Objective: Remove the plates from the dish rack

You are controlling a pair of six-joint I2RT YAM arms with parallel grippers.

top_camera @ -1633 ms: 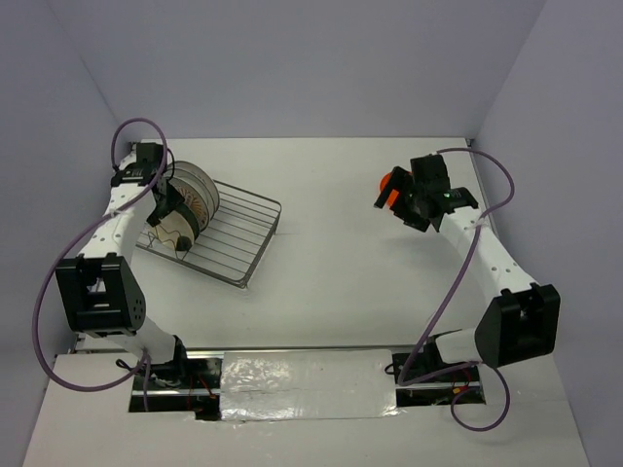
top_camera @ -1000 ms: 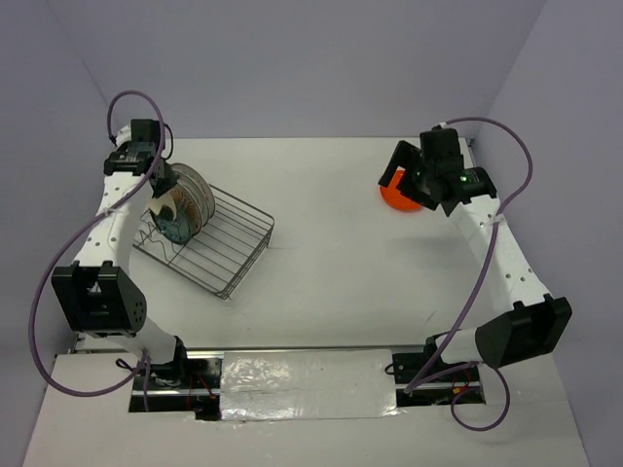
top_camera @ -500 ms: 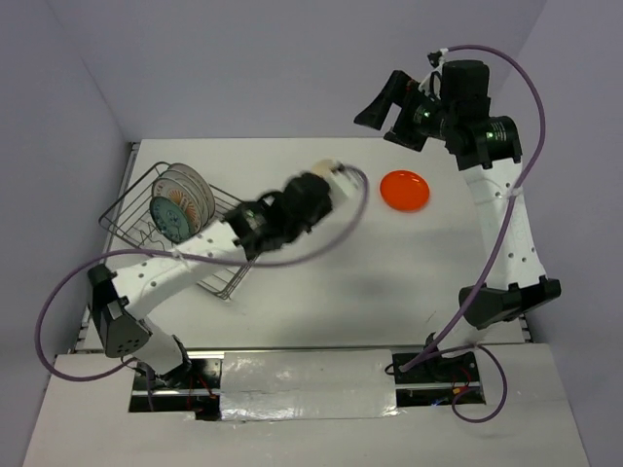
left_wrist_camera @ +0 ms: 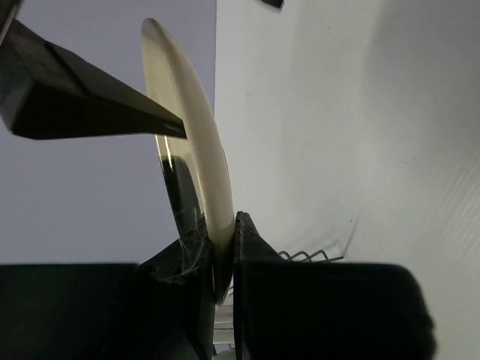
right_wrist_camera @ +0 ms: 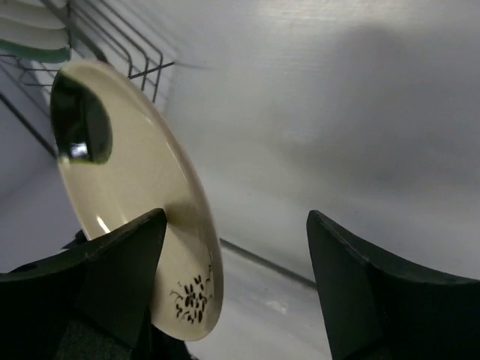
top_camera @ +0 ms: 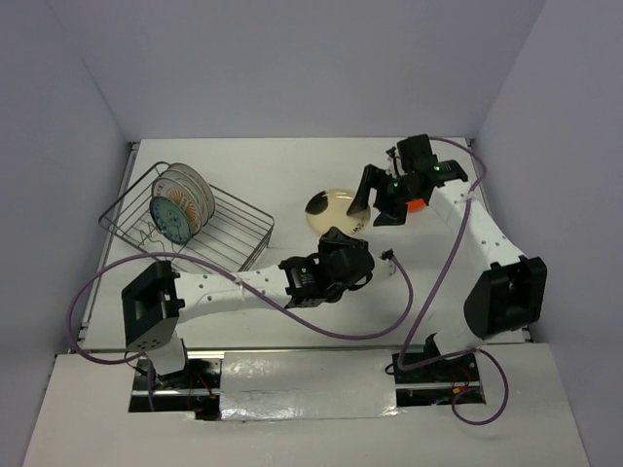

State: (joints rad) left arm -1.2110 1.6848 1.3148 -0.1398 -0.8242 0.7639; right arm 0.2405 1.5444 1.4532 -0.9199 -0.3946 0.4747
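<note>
**One cream plate clamped in the left gripper, the right gripper open beside it**

One cream plate [top_camera: 331,206] with a dark patch is out of the rack and held up over the table [top_camera: 321,161]. The left gripper [top_camera: 341,236] is clamped on its lower rim. In the left wrist view the plate stands edge-on, pinched between the two fingers [left_wrist_camera: 247,247].

Just to the side of that grip, the right gripper [top_camera: 382,202] faces the plate with its jaws spread wide. From its own camera, the plate leans across in front of one finger [right_wrist_camera: 112,277], while the other finger stands well apart from it. Whether the near finger touches the plate I cannot tell. A small dark motif sits low on the plate's face.

Close under the right gripper's wrist, a scrap of an orange plate [top_camera: 417,204] shows on the table, mostly hidden.

Well away from both grippers, back along the left arm, sits the dish rack [top_camera: 238,229]. Several plates [top_camera: 180,202] stand upright at its far end.
</note>
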